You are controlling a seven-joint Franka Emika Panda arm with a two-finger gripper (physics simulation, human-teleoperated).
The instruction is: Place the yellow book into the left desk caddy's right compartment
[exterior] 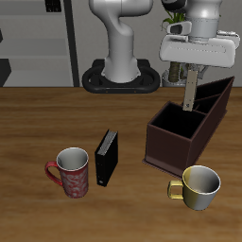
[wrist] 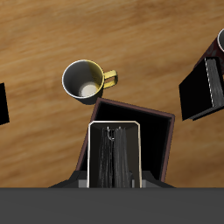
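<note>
Yellow book [exterior: 191, 91], thin and tan with pale page edges, hangs upright pinched between the jaws of the white two-finger gripper [exterior: 192, 68], its lower end still above the dark brown open-topped left desk caddy [exterior: 180, 140]. The exterior view shows this height and the caddy's inner divider walls. The wrist view looks down the book's edge [wrist: 114, 156] into one dark compartment of the caddy [wrist: 164, 124], though which compartment I cannot tell. On the wooden bench [exterior: 38, 123] near the caddy's front stands a yellow-handled metallic mug [exterior: 198, 186]; a black book [exterior: 106, 158] stands upright beside a red patterned mug [exterior: 72, 173], well apart.
</note>
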